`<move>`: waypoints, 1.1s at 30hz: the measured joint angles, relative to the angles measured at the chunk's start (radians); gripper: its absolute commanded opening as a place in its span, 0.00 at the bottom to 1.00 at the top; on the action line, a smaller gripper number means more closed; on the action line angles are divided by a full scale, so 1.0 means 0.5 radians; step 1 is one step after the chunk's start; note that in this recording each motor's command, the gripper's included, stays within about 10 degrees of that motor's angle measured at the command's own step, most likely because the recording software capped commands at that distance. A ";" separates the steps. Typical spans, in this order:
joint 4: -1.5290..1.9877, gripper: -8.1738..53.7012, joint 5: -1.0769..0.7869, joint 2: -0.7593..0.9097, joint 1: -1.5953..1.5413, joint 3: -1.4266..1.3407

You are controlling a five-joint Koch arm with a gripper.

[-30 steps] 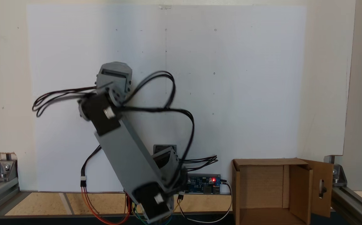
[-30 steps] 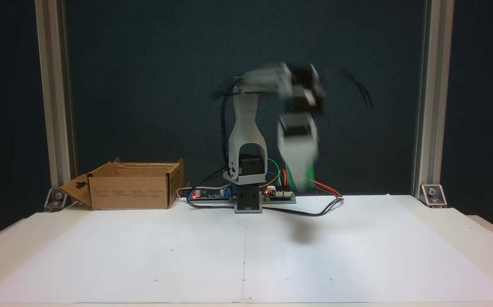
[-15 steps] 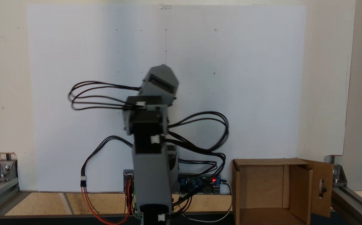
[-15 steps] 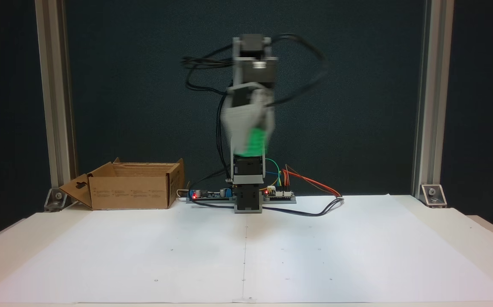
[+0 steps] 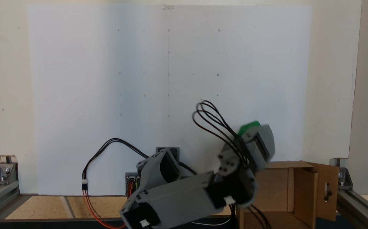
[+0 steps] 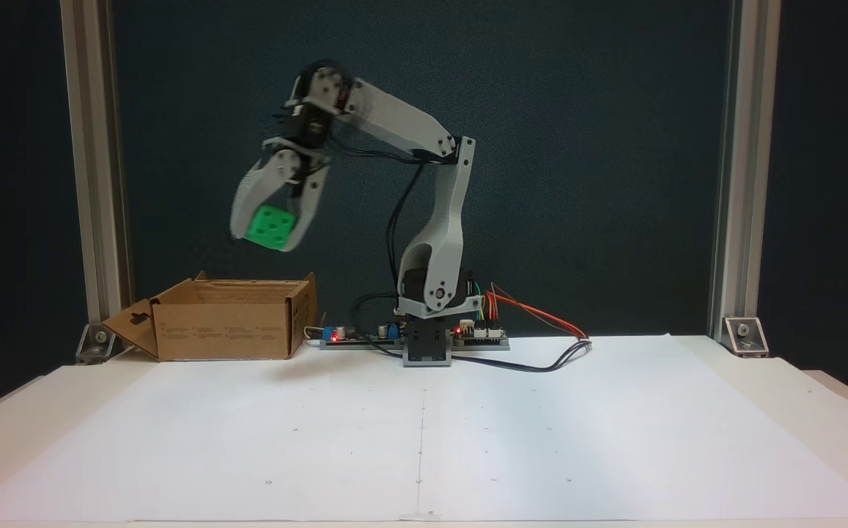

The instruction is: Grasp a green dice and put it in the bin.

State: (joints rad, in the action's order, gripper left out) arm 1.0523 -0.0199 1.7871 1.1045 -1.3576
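Observation:
In a fixed view the green dice [image 6: 270,227] hangs in the air between the grey fingers, with my gripper [image 6: 268,236] shut on it. It is in front of the open cardboard bin [image 6: 223,323], well clear of the rim. From above, in the other fixed view, a green corner of the dice [image 5: 248,127] peeks out past the grey gripper body, at the upper left corner of the bin [image 5: 301,184]. The fingertips are hidden there.
The arm's base [image 6: 427,345] and circuit boards [image 6: 354,336] with loose cables [image 6: 541,363] sit at the back of the white sheet [image 6: 424,440]. Aluminium posts [image 6: 94,169] frame both sides. One bin flap [image 5: 328,190] with a slot sticks outward.
The arm swung across from the far side of its base toward the bin, carrying the dice, and now nears it.

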 measured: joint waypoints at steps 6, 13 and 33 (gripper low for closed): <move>-0.138 0.32 -0.460 -0.209 0.813 0.000; -0.451 0.32 -0.920 -0.709 1.166 0.000; -0.736 0.79 -0.945 -0.917 1.347 0.000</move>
State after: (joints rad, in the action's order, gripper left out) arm 0.6842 -0.4924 1.3284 1.7779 -1.3576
